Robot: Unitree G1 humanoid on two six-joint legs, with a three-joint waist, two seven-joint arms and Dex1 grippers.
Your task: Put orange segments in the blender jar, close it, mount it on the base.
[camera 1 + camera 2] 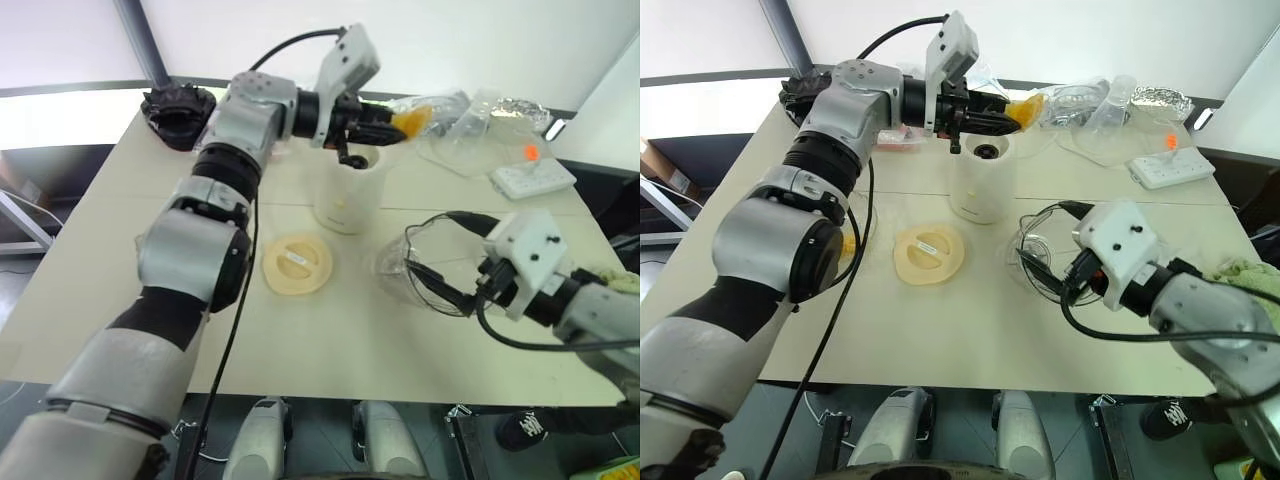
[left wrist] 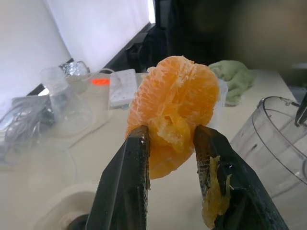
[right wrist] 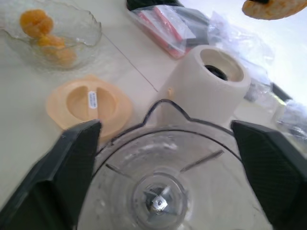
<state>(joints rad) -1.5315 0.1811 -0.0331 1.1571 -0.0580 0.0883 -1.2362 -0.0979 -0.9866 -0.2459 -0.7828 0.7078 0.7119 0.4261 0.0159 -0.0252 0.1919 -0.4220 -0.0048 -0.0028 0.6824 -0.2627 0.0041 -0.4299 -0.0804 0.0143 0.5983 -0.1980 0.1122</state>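
Orange segment (image 2: 172, 112), glossy and pulpy, sits pinched in the left gripper (image 1: 385, 128) above the squat cream-white base (image 1: 348, 195). Clear plastic blender jar (image 3: 165, 184) lies nearer than the base, between the right gripper's (image 1: 440, 255) wide-spread fingers.

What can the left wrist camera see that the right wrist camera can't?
Left wrist view: a white power strip and a green cloth. Right wrist view: the open right gripper around the jar's rim, its blade, the lid and a bowl of segments. Both: the jar, base and the orange segment in the left gripper.
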